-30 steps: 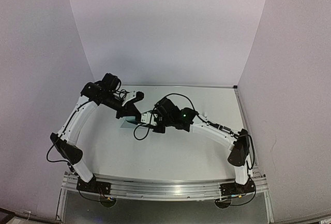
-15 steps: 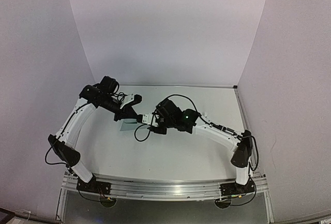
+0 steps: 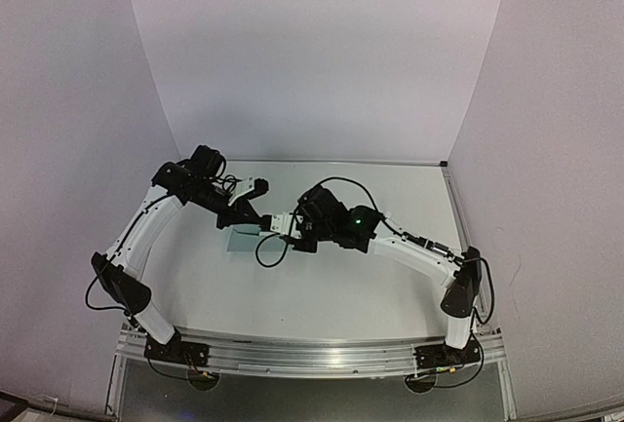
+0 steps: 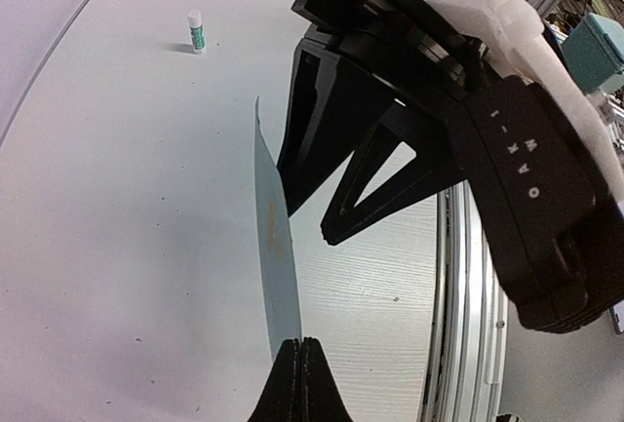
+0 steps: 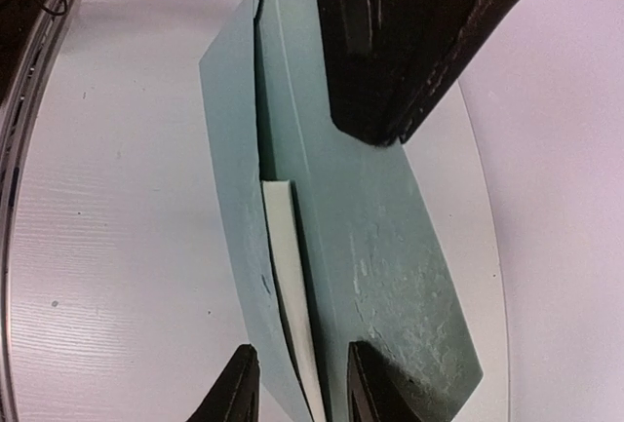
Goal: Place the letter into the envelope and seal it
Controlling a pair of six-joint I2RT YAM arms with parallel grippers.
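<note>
Left wrist: "OAK-1" camera housing (image 4: 531, 164) near envelope (image 4: 278, 266)

pale teal envelope (image 5: 390, 247) stood up on its edge, one end pinched tight in the left pincer (image 4: 300, 383), two teal layers gaping toward the right pincer (image 5: 302, 388), cream letter (image 5: 283, 247) slipped partway in, near end between those spread fingertips
</note>
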